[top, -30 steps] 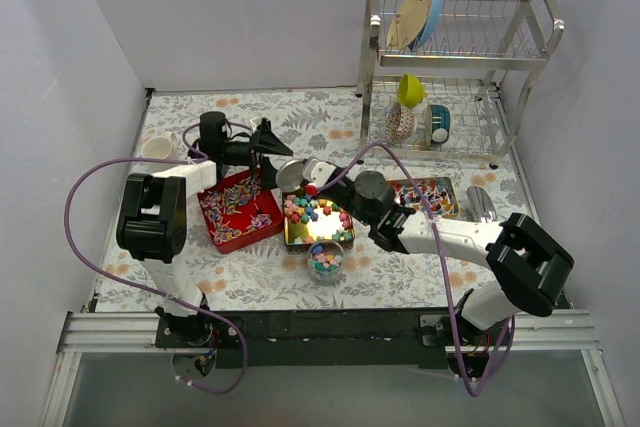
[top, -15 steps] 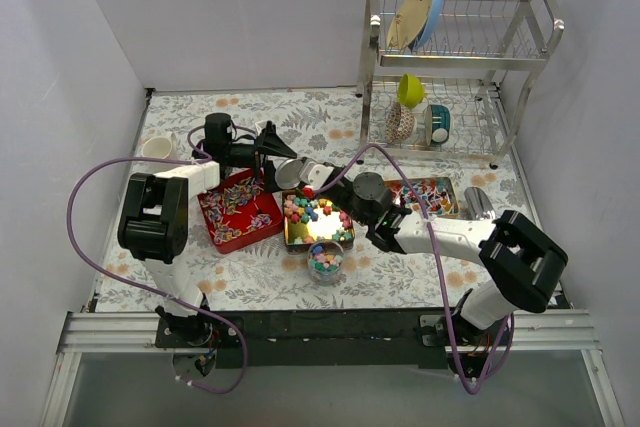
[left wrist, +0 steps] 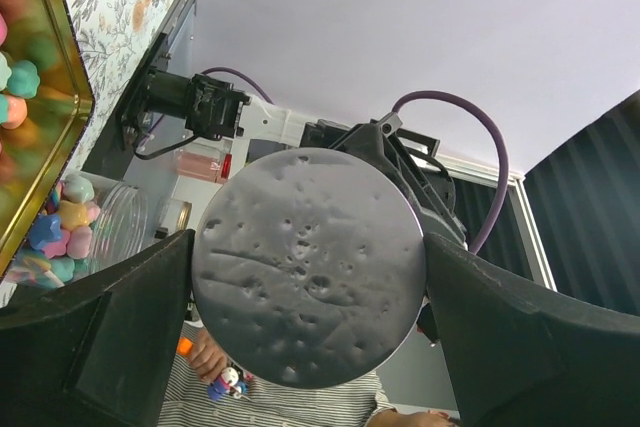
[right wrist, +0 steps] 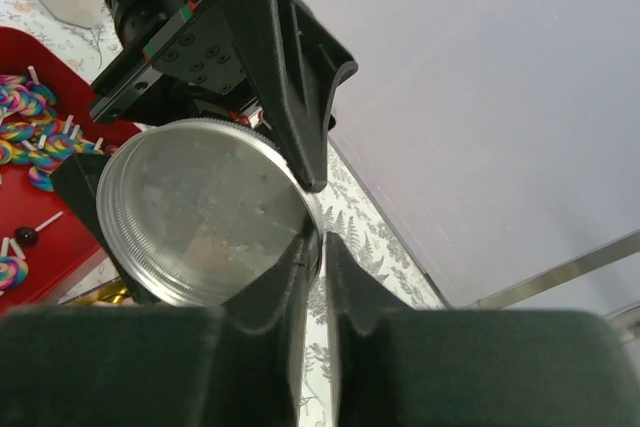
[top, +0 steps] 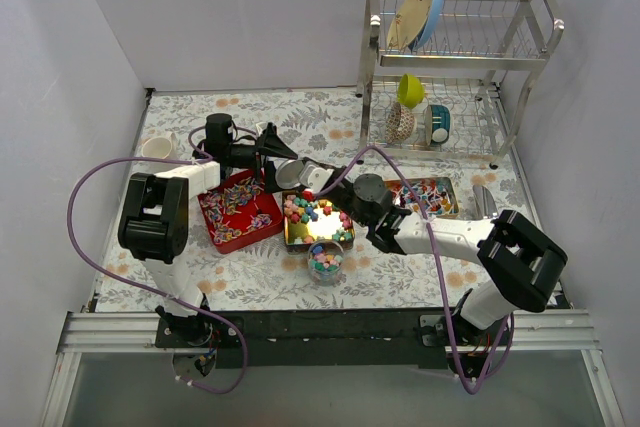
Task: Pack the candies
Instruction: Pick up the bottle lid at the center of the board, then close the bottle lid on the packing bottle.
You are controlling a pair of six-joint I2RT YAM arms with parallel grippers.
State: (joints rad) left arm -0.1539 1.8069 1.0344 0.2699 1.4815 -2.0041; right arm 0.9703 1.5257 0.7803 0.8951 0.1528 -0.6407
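A round silver lid is held in the air over the gap between the red tin and the gold tin. My left gripper is shut across its width; the lid fills the space between both fingers. My right gripper pinches the lid's rim from the other side. The candies lie in the gold tin, in a glass cup just in front of it, and in a tin at the right. In the left wrist view candies show in the cup.
A red tin of swirl lollipops sits left of the gold tin. A white cup stands far left. A dish rack with plates, bowls and a mug fills the back right. A silver object lies at the right.
My right gripper has stayed on the lid's rim. My left gripper with the lid has shifted slightly right.
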